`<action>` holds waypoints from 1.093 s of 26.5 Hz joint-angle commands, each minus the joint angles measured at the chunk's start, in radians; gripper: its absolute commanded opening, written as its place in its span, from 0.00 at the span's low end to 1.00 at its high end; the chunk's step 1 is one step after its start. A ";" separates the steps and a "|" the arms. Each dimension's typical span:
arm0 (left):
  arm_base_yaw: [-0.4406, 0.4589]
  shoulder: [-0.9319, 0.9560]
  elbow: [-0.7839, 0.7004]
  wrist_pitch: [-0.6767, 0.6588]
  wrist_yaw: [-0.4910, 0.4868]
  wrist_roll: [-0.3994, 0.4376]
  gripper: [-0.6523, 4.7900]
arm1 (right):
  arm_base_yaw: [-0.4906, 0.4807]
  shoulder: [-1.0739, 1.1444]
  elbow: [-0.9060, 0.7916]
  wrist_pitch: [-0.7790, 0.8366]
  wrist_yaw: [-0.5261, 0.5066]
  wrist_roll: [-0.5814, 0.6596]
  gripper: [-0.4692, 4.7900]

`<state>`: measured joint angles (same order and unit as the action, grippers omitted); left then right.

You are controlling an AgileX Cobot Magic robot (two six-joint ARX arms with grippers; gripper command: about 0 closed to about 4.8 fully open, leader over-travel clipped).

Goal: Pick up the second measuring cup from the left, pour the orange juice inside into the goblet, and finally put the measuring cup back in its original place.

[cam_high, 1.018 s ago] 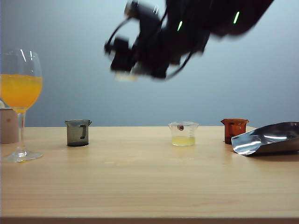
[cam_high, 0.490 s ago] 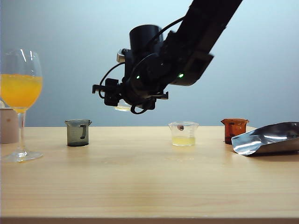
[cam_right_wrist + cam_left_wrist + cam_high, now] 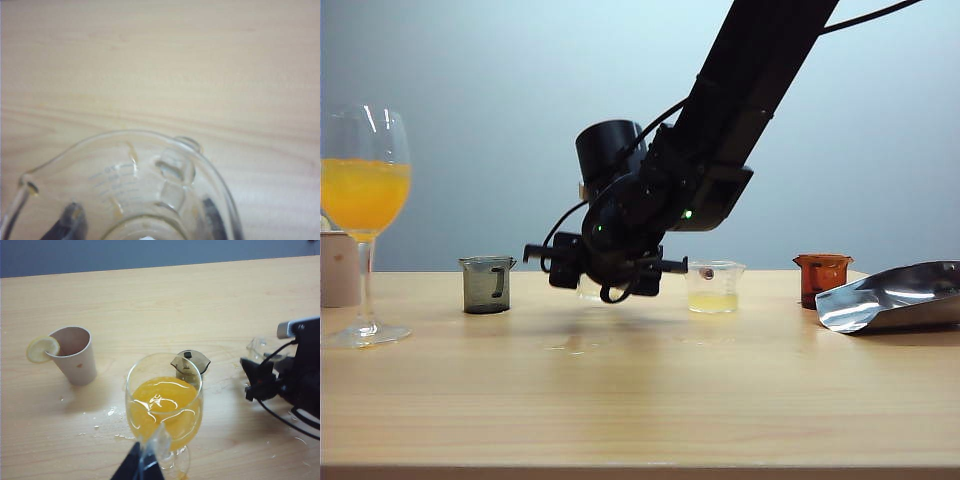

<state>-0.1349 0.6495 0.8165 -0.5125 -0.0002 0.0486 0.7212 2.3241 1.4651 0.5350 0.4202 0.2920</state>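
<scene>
Exterior view: the right gripper (image 3: 602,272) sits low over the pale wood-grain table (image 3: 640,400), black and cable-draped, clamped on the second measuring cup (image 3: 588,288), a clear plastic cup just glimpsed behind the fingers between the smoky grey cup (image 3: 486,284) and the clear cup with pale yellow liquid (image 3: 713,287). Far left, the tall stemmed goblet (image 3: 364,190) holds opaque orange juice (image 3: 364,194) in its round bowl; at right stand an amber cup (image 3: 821,277) and a shiny metal scoop. Left wrist view: the left gripper (image 3: 142,467) shows only dark finger tips, shut on nothing; a paper cup (image 3: 75,355) carries a lemon slice (image 3: 42,348). Right wrist view: the flared, transparent rim fills the lower half of the frame, empty, dark pads (image 3: 67,225) pressing its walls.
</scene>
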 commanded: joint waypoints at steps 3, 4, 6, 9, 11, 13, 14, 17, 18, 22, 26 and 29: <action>0.000 -0.002 0.000 0.013 0.004 -0.003 0.11 | 0.008 0.019 0.004 0.001 0.004 0.002 0.42; 0.000 -0.002 0.000 0.012 0.004 -0.003 0.11 | 0.009 0.022 0.004 0.006 0.004 0.002 0.43; 0.000 -0.002 0.000 0.013 0.004 -0.003 0.11 | 0.009 0.027 0.004 0.018 0.004 0.002 0.43; 0.000 -0.002 0.000 0.012 0.004 -0.003 0.11 | 0.009 0.028 0.004 0.018 0.004 -0.001 0.45; 0.000 -0.002 0.000 0.012 0.004 -0.003 0.11 | 0.009 0.028 0.004 0.019 0.005 0.000 0.71; 0.000 -0.002 0.000 0.012 0.004 -0.003 0.11 | 0.009 0.027 0.004 0.022 0.009 -0.001 1.00; 0.000 -0.002 0.000 0.013 0.004 -0.003 0.11 | 0.010 0.027 0.004 0.022 0.008 -0.001 1.00; 0.000 -0.002 0.000 0.012 0.004 -0.003 0.11 | 0.018 0.024 0.004 0.021 0.008 -0.005 1.00; 0.000 -0.002 0.000 0.012 0.004 -0.003 0.11 | 0.020 0.021 0.004 0.019 0.007 -0.005 1.00; 0.000 -0.002 0.000 0.013 0.004 -0.003 0.11 | 0.028 0.000 0.004 -0.017 0.008 -0.035 1.00; 0.000 -0.002 0.000 0.012 0.004 -0.003 0.11 | 0.037 -0.022 0.002 -0.079 0.006 -0.042 1.00; 0.000 -0.002 0.000 0.012 0.004 -0.003 0.11 | 0.045 -0.034 0.002 -0.098 0.007 -0.042 1.00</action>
<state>-0.1349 0.6495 0.8165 -0.5125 -0.0002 0.0486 0.7578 2.3047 1.4639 0.4332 0.4244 0.2520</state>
